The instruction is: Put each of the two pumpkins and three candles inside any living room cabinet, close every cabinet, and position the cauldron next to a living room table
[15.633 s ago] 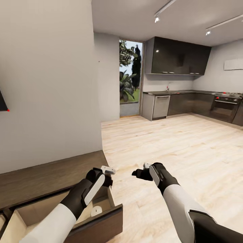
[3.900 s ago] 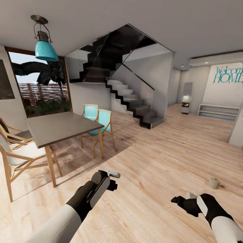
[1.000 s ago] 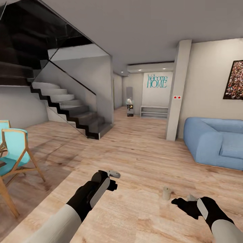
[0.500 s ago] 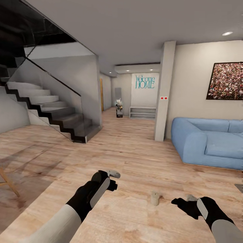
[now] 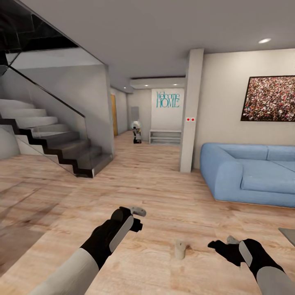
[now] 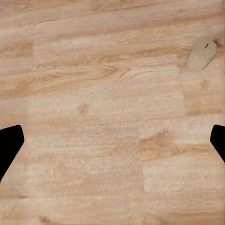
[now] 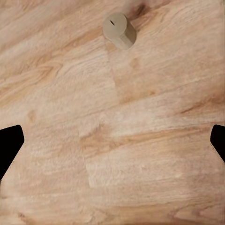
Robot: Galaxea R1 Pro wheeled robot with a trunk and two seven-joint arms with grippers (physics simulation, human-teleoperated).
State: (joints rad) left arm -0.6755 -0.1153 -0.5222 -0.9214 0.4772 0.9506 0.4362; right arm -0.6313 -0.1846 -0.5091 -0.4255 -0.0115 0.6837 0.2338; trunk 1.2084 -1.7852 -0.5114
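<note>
The blue sofa [image 5: 252, 174] is being cut off by the picture's edge beside the pillar [image 5: 187, 110]. Beyond the pillar, a small object [image 5: 136, 132] is being rendered too small to identify.

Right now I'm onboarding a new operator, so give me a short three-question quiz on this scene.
1. True or false: the candle stands upright on the wooden floor.
2. In the head view, the candle lies nearer which tool: A) left tool B) right tool?
3. Fill in: the sofa is ____ in colour.

Key: 1 true. 2 B. 3 blue. Both tools show spread fingertips in the wrist views and hold nothing.
</note>
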